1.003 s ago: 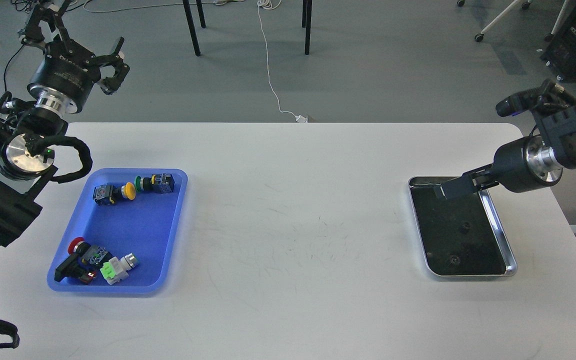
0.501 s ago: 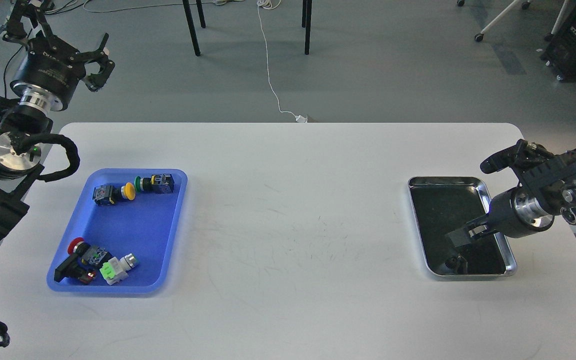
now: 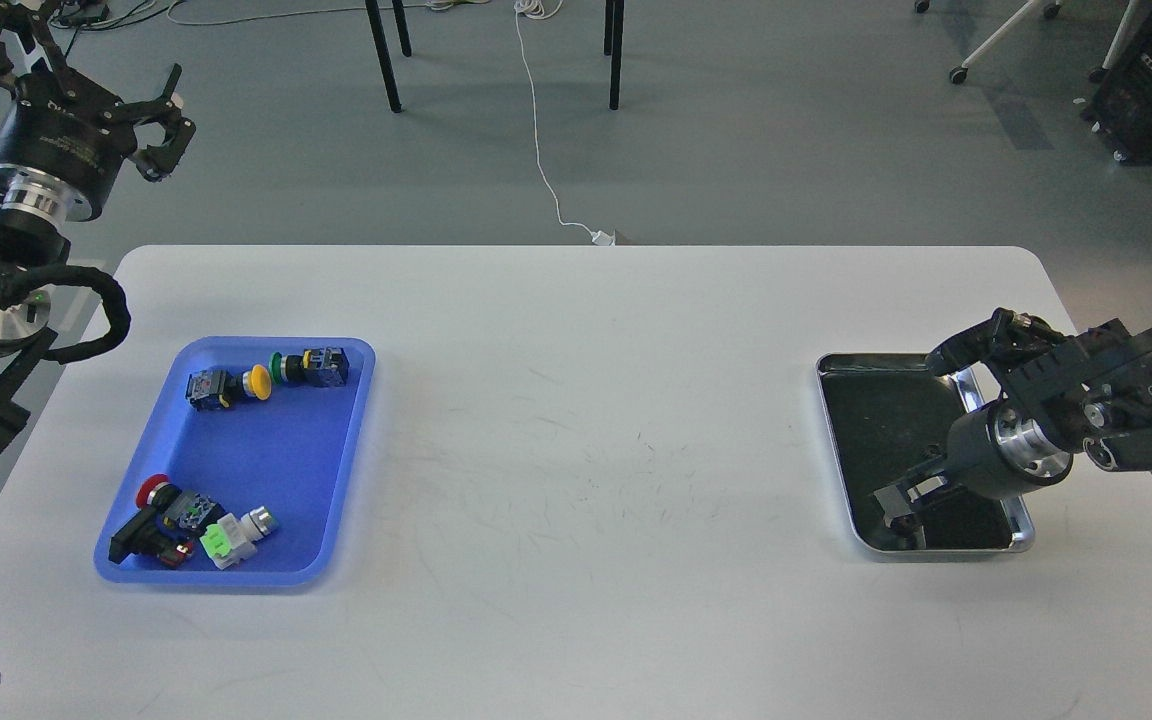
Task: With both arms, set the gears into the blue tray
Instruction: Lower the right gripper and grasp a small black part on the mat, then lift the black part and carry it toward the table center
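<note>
The blue tray (image 3: 354, 440) lies at the table's left and holds several coloured push-button switches. No gear shows in it. My left gripper (image 3: 86, 85) hangs high beyond the table's far-left corner with its claw fingers spread and nothing between them. My right gripper (image 3: 899, 503) reaches down into the near end of the steel tray (image 3: 1024, 535) at the right. Its dark fingers blend into the tray's black bottom, so their spacing is unclear. I cannot make out the gears; the gripper covers the near end of that tray.
The push-button switches sit in two groups, a yellow and a green one (image 3: 268, 378) at the blue tray's far end and a red, black and lime one (image 3: 191, 520) at its near end. A white cable (image 3: 539, 150) runs across the floor behind the table.
My right gripper has swung from the steel tray's far end down to its near end, lowering into it. My left arm has drawn back up and to the left, away from the blue tray.
</note>
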